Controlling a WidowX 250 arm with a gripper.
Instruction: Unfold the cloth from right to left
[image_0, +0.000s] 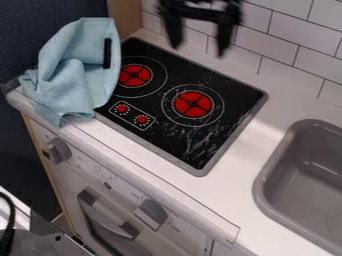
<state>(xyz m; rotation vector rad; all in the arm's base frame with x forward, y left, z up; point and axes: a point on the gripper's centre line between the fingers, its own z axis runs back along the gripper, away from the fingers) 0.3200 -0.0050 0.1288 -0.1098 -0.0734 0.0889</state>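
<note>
- Your cloth (70, 75) sat at the left end of the counter (264, 127), light blue, bunched and folded over itself, not flat.
- Its upper part stood up in a rounded fold; you had a black strip (107, 52) upright near that fold's right side.
- Lower folds reached the counter's front edge; the right side covered the left corner of the stove top (180, 145).
- Your gripper (198, 50) was at the top of the view, pointing down by the back of the stove top, right of the cloth and apart from it. Somewhat blurred.
- Pincer state: released, fingers spread wide, nothing between them.
- Stove top was black with a grey rim. You had two red burners on it, left one (135, 75) near the cloth, right one (193, 104) farther along, plus two small red dials (141, 119) at the front.
- Right of that, you had a grey sink (314, 172) set into the counter.
- Below the front edge: oven front with a handle (107, 215) between two grey knobs (151, 214).
- Behind: white wall tiles (287, 30), with a wooden panel (125, 17) to their left.
</note>
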